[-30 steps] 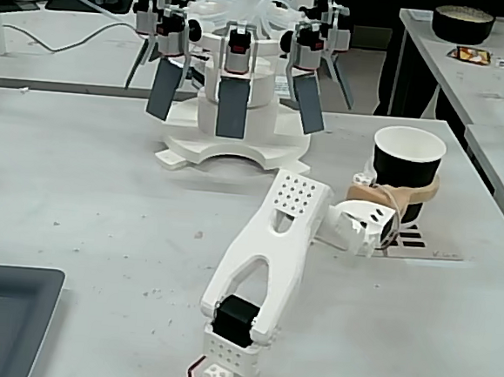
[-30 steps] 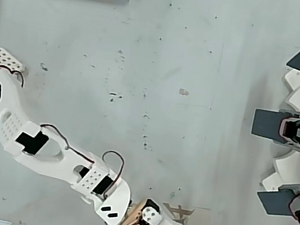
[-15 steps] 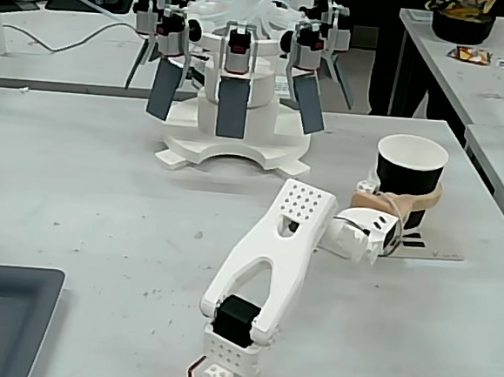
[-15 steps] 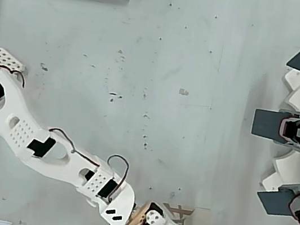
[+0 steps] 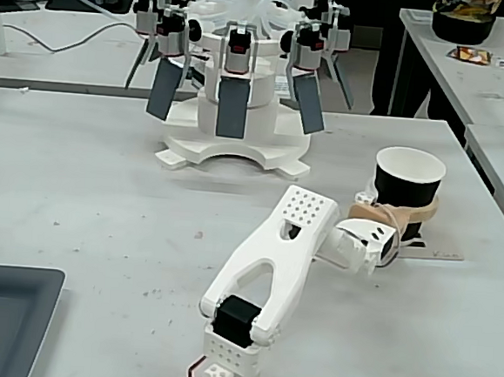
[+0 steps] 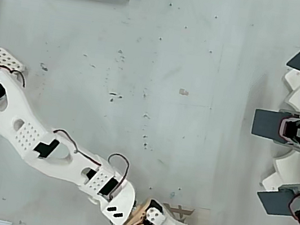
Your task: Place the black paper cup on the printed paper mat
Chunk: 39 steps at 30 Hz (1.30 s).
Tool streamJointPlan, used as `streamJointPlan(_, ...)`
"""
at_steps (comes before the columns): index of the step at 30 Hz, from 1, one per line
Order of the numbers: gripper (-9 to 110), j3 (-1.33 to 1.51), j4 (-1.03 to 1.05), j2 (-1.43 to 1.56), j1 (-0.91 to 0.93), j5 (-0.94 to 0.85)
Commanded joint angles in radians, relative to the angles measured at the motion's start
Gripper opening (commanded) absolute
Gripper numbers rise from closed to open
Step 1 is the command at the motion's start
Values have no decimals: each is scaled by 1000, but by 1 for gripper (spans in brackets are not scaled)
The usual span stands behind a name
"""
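Matte black outside and white inside, the tapered paper cup (image 5: 408, 185) stands on the beige printed paper mat (image 6: 184, 213), our tan-fingered gripper (image 5: 404, 214) closed around it. Releasing carelessly could, we judge, tip it or drag it off.

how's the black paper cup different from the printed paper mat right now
The black paper cup stands upright and tall; the printed paper mat lies flat on the table. The cup is matte black with a white inside; the mat is pale beige with dark print. The gripper wraps its tan fingers around the cup; nothing grips the mat. Both sit at the same spot, the cup apparently over the mat.
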Motion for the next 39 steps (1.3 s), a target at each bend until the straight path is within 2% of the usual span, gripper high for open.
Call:
streamJointPlan(1, 13, -40, -28, 11, 6, 9)
streamJointPlan(23, 51, -32, -3, 34, 77, -14)
streamJointPlan(31, 57, -17, 46, 72, 130, -44)
streamJointPlan(39, 60, 141, 51, 224, 137, -49)
